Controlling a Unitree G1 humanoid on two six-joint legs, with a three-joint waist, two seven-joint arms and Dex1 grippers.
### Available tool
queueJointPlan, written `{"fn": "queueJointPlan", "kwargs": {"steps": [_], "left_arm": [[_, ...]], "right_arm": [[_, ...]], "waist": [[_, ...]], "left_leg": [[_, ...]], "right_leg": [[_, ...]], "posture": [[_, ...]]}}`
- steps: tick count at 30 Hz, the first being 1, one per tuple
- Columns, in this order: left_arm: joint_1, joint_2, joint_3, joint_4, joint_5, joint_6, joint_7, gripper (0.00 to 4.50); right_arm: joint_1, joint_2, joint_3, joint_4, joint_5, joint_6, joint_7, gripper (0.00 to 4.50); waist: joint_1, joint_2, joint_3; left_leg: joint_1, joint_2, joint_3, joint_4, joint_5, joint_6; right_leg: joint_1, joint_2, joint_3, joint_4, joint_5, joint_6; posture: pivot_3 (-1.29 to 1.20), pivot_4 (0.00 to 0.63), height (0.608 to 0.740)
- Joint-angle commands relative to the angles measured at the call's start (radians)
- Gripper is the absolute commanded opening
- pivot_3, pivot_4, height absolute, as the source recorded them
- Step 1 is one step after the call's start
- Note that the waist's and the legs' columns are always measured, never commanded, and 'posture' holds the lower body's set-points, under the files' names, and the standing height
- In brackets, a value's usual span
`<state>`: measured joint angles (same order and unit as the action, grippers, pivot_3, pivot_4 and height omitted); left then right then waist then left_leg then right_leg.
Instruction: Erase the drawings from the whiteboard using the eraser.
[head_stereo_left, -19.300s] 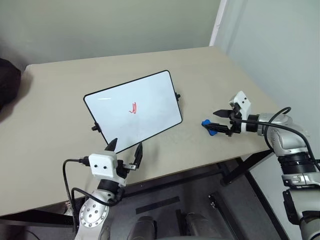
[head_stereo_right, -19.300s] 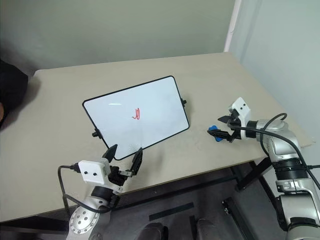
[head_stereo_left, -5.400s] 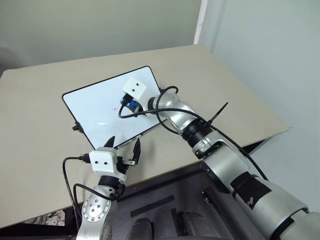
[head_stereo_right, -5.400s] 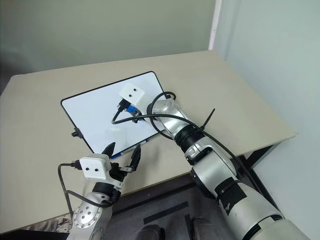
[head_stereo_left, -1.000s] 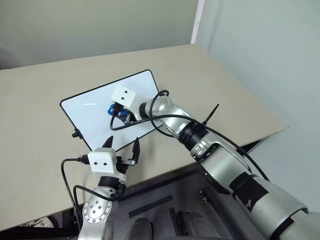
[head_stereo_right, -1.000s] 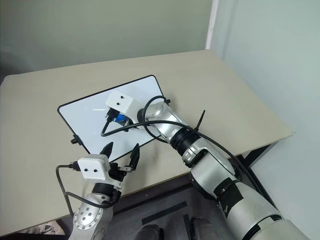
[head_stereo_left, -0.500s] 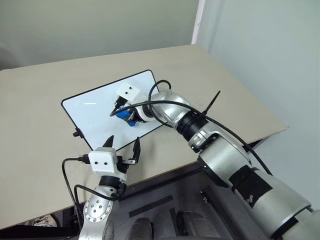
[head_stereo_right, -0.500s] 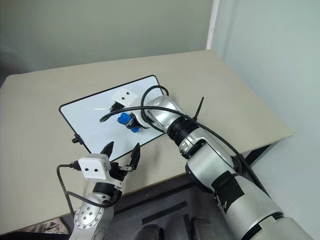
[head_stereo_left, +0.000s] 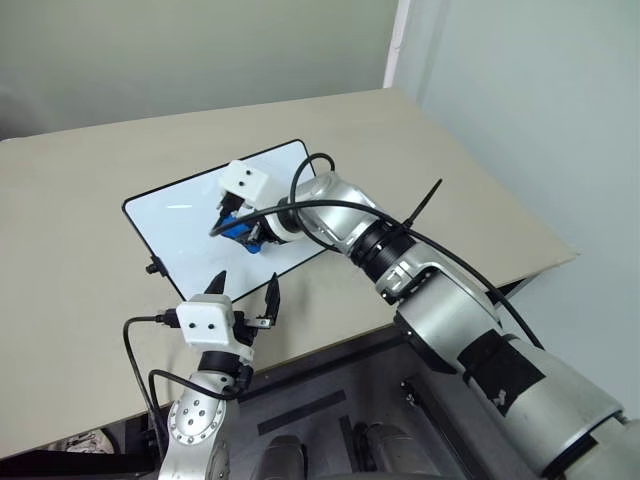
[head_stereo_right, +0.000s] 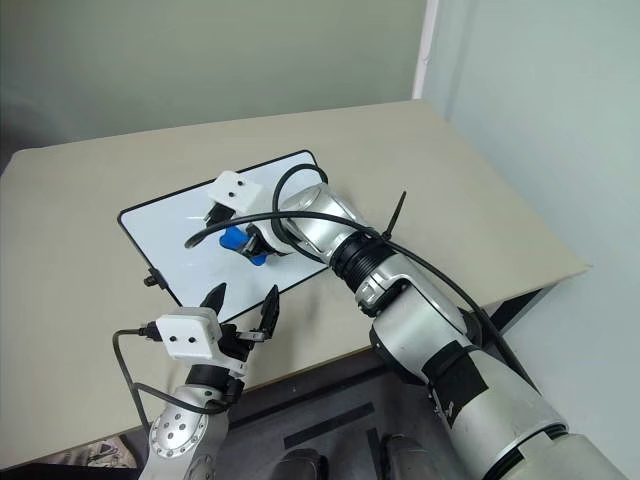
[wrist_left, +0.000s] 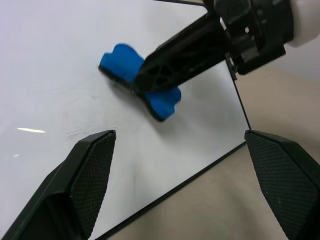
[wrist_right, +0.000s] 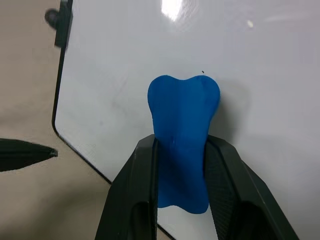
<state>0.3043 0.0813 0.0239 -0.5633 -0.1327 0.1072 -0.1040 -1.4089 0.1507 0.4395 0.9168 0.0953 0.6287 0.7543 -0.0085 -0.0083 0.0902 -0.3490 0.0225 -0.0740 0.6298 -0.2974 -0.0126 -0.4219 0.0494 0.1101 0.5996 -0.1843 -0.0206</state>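
Note:
The whiteboard (head_stereo_left: 175, 225) lies flat on the table, slightly left of centre. My right gripper (head_stereo_left: 226, 225) reaches across it from the right and is shut on the blue eraser (head_stereo_left: 236, 230), whose dark underside rests on the board (wrist_right: 125, 60). In the right wrist view the eraser (wrist_right: 182, 120) sits squeezed between both black fingers. The drawings are hidden; the bare white surface has only faint grey smudges (wrist_left: 75, 131). My left gripper (head_stereo_left: 247, 281) hovers open at the board's near edge, empty, with the eraser (wrist_left: 120, 62) ahead of it.
The beige table (head_stereo_left: 450, 180) extends well beyond the board on all sides, and its front edge runs just behind my left gripper. A small black knob (head_stereo_left: 150, 267) sticks out of the board's left side. A green-grey wall stands behind the table.
My right wrist has turned, and the eraser has swept over the board toward its near right part and back a little to the left. The left gripper has stayed put.

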Motion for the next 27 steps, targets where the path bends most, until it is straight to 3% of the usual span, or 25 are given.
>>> {"fn": "queueJointPlan", "kwargs": {"steps": [1,7,20,27], "left_arm": [[0.0,-0.003,-0.004,-0.024,0.004,-0.023,0.001,4.5],[0.0,-0.008,-0.01,-0.025,0.008,-0.021,0.004,4.5],[0.011,-0.021,-0.024,-0.034,0.02,-0.021,0.01,4.5],[0.02,-0.022,-0.029,-0.043,0.023,-0.019,0.013,4.5]], "right_arm": [[-0.107,0.25,-0.023,0.011,0.005,-0.025,-0.008,1.32],[-0.106,0.286,0.026,0.061,-0.031,-0.081,0.03,1.32],[-0.243,0.303,-0.085,0.178,-0.003,-0.164,0.035,1.32],[-0.172,0.318,-0.07,0.126,-0.006,-0.23,0.05,1.32]], "waist": [[0.0,0.0,0.0],[0.0,0.0,0.0],[0.0,0.0,0.0],[0.0,0.0,0.0]], "left_leg": [[0.0,0.0,0.0,0.0,0.0,0.0],[0.0,0.0,0.0,0.0,0.0,0.0],[0.0,0.0,0.0,-0.001,0.0,0.0],[-0.001,0.0,0.0,0.0,0.0,0.0]], "right_leg": [[0.0,0.0,0.0,0.0,0.0,0.0],[0.0,0.0,0.0,0.001,0.0,0.0],[-0.001,0.0,0.0,0.001,0.0,0.0],[-0.001,0.0,0.0,0.0,0.0,0.0]], "posture": [[0.0,0.15,0.727],[0.0,0.15,0.727],[0.0,0.15,0.727],[0.0,0.15,0.727]]}}
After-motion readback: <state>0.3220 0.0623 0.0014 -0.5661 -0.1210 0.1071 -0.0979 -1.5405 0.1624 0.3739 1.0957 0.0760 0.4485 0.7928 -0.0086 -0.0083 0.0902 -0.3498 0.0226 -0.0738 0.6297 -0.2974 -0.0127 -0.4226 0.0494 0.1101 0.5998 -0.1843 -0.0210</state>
